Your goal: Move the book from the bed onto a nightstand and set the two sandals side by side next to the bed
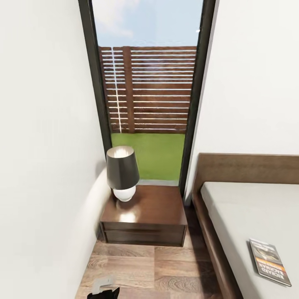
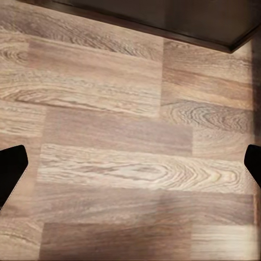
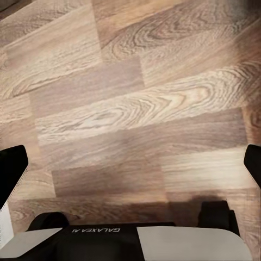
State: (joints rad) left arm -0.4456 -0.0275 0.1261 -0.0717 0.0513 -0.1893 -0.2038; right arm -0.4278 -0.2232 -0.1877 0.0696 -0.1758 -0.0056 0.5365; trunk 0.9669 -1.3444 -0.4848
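The book, dark grey with an orange band, lies flat on the bed's whitish mattress near its left side. The nightstand stands left of the bed, under the window, with bare wood on its right half. The sandals are out of view. A black tip of my left arm pokes in at the bottom of the head view. My left gripper hangs open over bare plank floor, a dark wooden edge beyond it. My right gripper is open over floor too, nothing between its fingers.
A dark-shaded lamp with a white base takes the nightstand's left half. A white wall closes the left side, and the tall dark-framed window stands behind. The bed's brown headboard meets the right wall. Plank floor lies between me and the nightstand.
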